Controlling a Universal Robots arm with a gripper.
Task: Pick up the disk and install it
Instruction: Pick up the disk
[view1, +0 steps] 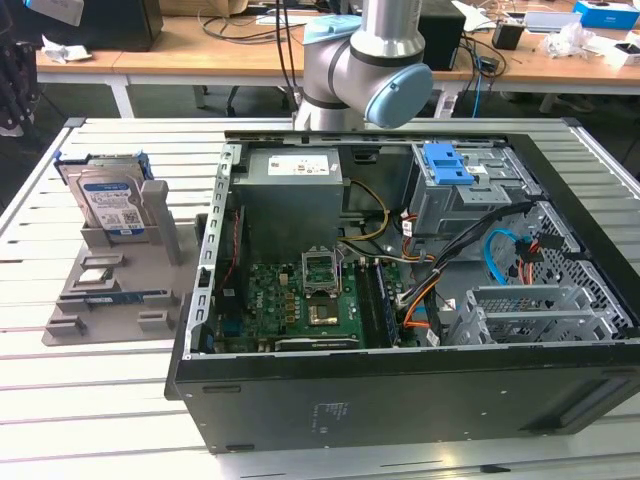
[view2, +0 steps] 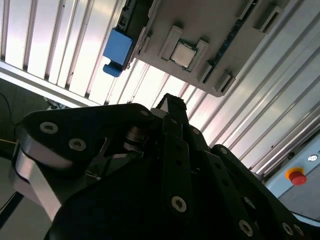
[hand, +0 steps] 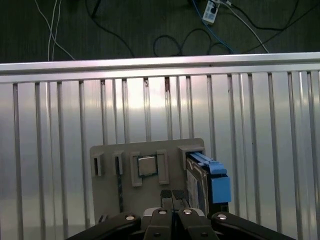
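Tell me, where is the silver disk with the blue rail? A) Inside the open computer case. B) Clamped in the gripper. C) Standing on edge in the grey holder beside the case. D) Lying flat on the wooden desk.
C: the disk stands on edge in the grey holder, at the exterior view's left of the computer case.

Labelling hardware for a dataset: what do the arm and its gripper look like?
The arm is silver-grey metal with a rounded pale-blue joint cap. The gripper is black: flat linkage bars pinned with silver screws, tapering to two slim fingers, with a bare-metal bracket beside the linkage.
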